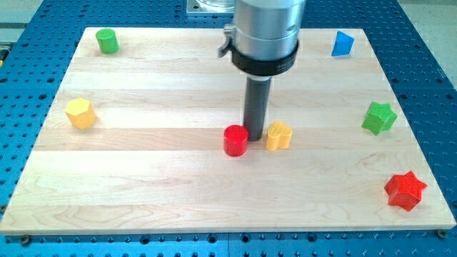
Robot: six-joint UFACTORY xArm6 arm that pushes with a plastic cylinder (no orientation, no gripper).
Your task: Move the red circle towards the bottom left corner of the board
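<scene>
Pale wooden worktop (143, 185) on a blue perforated base (428, 43). My end effector is just a straight dark rod under a silver-and-black housing, no jaws, so nothing to spread or pinch. My tip (255, 138) sits near the middle of the worktop, wedged between two blocks: the red circle, a short red cylinder block (235, 140), is just beside it on the view's left, looks touching or nearly so, and a yellow heart-like block (279, 135) is just beside it on the view's right. Cannot tell for sure if either one is in actual contact. Red circle is roughly mid-worktop, well apart from the bottom left corner.

Other blocks: green cylinder block (107, 41) near the top left corner, yellow hexagon-ish block (81, 113) near the left edge, blue triangular block (343, 44) near the top right corner, green star block (378, 118) near the right edge, red star block (405, 190) near the bottom right corner.
</scene>
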